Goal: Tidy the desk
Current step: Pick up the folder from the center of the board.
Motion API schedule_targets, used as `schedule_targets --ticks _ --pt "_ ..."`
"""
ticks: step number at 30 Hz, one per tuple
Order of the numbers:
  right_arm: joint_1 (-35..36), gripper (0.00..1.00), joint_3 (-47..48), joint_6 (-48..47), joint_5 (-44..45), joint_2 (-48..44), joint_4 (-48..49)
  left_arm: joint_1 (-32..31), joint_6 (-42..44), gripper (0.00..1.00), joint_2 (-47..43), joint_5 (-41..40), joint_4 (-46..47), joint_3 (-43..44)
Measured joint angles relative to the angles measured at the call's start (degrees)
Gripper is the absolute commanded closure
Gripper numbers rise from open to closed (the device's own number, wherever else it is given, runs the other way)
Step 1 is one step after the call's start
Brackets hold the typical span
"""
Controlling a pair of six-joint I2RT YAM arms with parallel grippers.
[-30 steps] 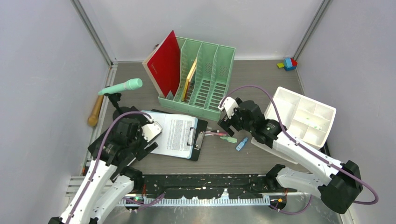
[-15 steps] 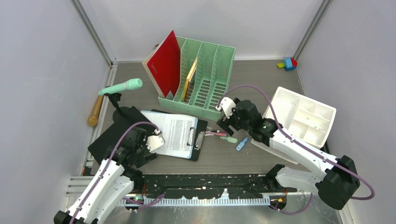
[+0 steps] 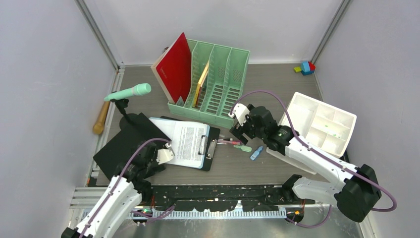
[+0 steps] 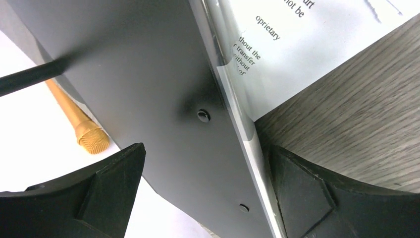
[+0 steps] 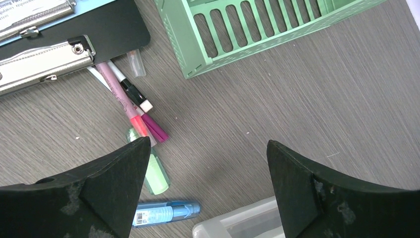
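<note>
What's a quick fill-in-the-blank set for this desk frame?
1. The left gripper and right gripper both have jaws that are ____.
2. On the desk, the pink marker has one end at the metal ____ of the clipboard.
3. The red folder leans at the left end of the ____ file rack.

Missing words: open; clip; green

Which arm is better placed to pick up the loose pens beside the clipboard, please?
Right: the right gripper, open, hovers beside the pens; the left gripper is at the clipboard's opposite end.

left tool (image 3: 166, 154) lowered, beside clipboard (image 3: 189, 143)
</note>
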Motion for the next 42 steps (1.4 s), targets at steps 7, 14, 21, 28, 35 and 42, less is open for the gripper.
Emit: schedule_targets --ticks 7,14,21,28,35,42 --pt "0.0 0.07 0.0 -0.15 0.0 0.5 -0.02 0.0 2.23 0.16 -4.57 0.59 -0.52 -0.92" --pt "0.0 0.07 0.0 -0.15 -0.02 0.5 -0.07 0.0 2.38 0.29 -4.9 2.23 -1.49 -0.92" --pt "0.0 0.07 0.0 -0.15 -0.07 0.5 -0.09 0.0 2.36 0.53 -4.63 3.65 -3.65 -0.07" --pt "0.0 0.07 0.0 -0.15 -0.13 0.5 -0.09 0.0 3.08 0.61 -4.09 3.93 -4.68 2.23" --pt "0.0 0.07 0.0 -0.15 -0.22 0.5 -0.11 0.0 4.22 0.83 -3.3 3.82 -5.38 5.75" --pt "0.0 0.07 0.0 -0.15 -0.22 0.55 -0.11 0.0 5.35 1.0 -2.54 3.56 -5.75 9.16"
